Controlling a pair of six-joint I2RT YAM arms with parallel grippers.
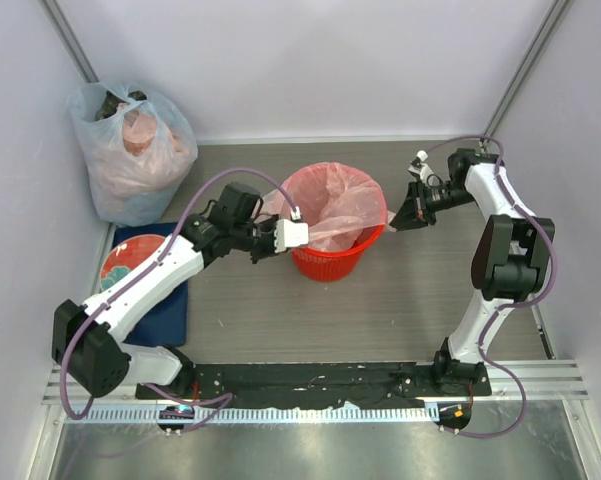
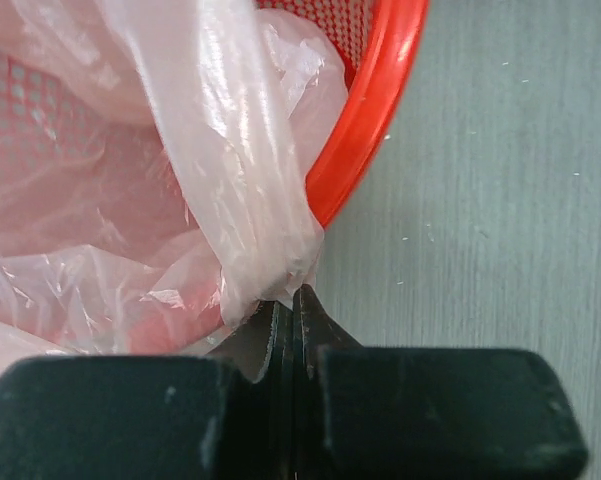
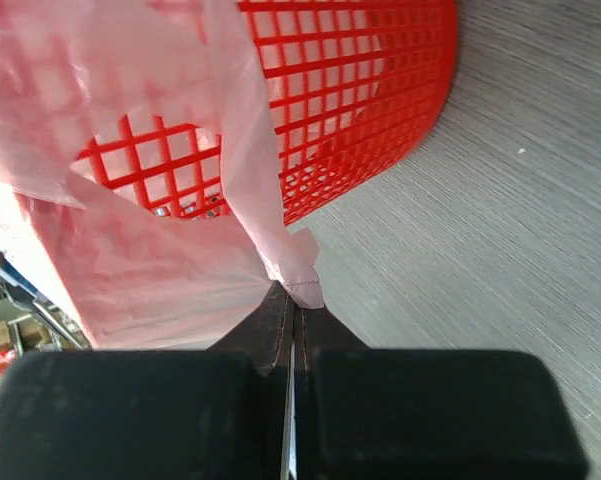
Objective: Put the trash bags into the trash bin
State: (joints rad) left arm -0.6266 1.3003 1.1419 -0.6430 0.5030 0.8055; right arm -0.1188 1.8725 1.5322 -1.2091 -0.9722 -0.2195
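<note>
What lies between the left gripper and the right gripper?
In the top view, the bin stands between them. The bag spans its mouth from the left gripper to the right gripper, each shut on a bag edge.

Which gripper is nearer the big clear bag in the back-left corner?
Left. The left gripper pinches the pink bag at the red basket's left rim, toward the clear bag; the right gripper pinches it across the basket, farther off.

The pink bag [image 1: 332,203] hides most of the inside of the red basket [image 1: 325,265]; left of the basket, the left arm [image 1: 158,272] covers part of the patterned plate [image 1: 125,262].
</note>
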